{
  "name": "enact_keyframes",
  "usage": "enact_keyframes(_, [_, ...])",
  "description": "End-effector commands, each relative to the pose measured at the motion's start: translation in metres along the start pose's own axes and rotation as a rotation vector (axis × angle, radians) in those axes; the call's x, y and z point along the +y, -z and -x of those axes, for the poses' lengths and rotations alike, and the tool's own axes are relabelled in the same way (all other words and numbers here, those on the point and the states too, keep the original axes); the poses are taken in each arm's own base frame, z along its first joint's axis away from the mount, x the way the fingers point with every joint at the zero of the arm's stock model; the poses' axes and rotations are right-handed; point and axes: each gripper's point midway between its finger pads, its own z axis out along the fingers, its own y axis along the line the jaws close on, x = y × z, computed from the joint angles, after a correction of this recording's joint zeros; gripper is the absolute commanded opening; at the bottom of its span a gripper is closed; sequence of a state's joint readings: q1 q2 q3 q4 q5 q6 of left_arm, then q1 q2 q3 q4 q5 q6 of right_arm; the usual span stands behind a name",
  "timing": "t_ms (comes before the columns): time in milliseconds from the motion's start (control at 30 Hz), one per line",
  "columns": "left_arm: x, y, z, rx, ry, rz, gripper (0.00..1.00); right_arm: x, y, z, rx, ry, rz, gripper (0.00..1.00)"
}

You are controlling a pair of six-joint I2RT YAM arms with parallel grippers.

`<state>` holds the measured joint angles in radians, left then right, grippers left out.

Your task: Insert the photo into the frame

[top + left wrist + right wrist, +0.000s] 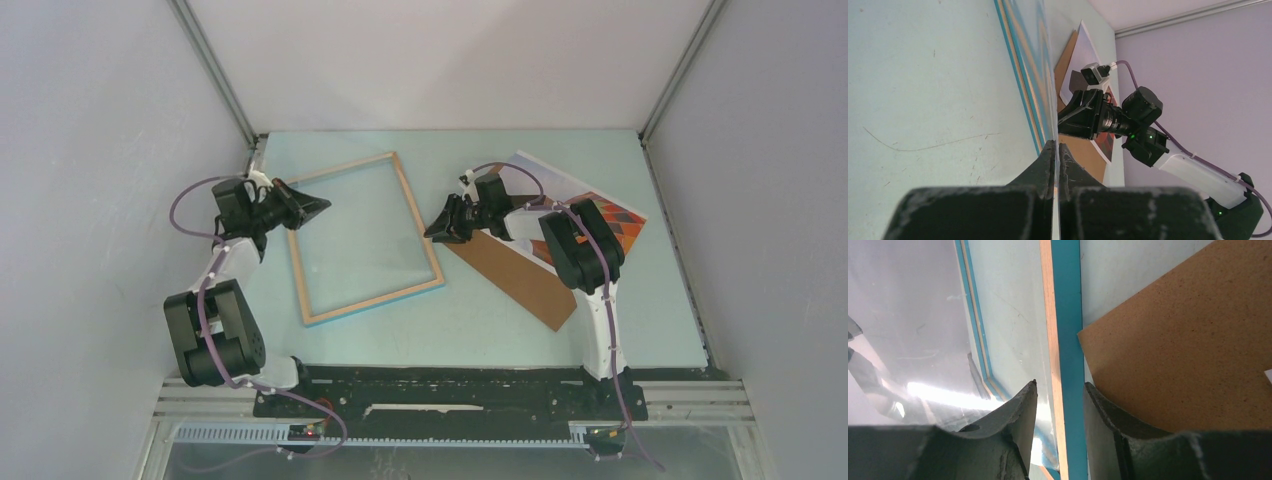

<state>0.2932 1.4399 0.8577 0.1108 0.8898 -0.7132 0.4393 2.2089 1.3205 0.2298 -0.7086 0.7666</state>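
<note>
The photo (565, 188) lies flat at the far right of the table (480, 330), face up. It is a thin paper print with a white border, a pale field and an orange and dark pattern towards its right end. A plain brown board (520, 275) with a matt, speckled, fibrous surface lies under the photo and sticks out past its near left side. The right arm's elbow hangs over both. The photo is well apart from the left gripper (318, 205). It lies behind the right gripper (430, 232), which points away from it.

The frame (372, 301) lies flat at the centre left of the table, turned slightly out of square with the table edges. Its four narrow rails show light wood on top and teal-blue along the outer edges. A clear pane slants above the opening, held up at its left side by the left gripper; in the right wrist view it reflects a bright streak of light. The board's corner (1188, 340) touches or slightly overlaps the outer edge of the frame's right rail (1065, 340).

Right gripper (1059, 385): fingers spread, one on each side of the frame's right rail. A strip of pane shows between the inner finger and the wood, and the outer finger stands at the teal edge.

Left gripper (1055, 150): fingers pressed together, pinching the edge of the clear pane, with the tips well above the table, over the frame's opening.

The table surface is pale teal with fine scratches.
</note>
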Motion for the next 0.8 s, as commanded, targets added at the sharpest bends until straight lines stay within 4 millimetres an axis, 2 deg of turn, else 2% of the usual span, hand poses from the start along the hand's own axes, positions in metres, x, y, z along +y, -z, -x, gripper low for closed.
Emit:
enact_keyframes(0, [-0.014,-0.001,-0.002,0.006,-0.012,-0.08,0.0,0.005,0.001,0.004,-0.016,0.017,0.027,0.46])
enact_keyframes(200, [-0.025,0.001,-0.002,0.0,-0.016,-0.113,0.0,0.005,0.001,0.003,-0.014,0.017,0.028,0.46])
enact_keyframes(767, [-0.004,0.002,-0.021,0.047,0.03,-0.033,0.0,0.005,0.001,0.004,-0.013,0.016,0.029,0.45])
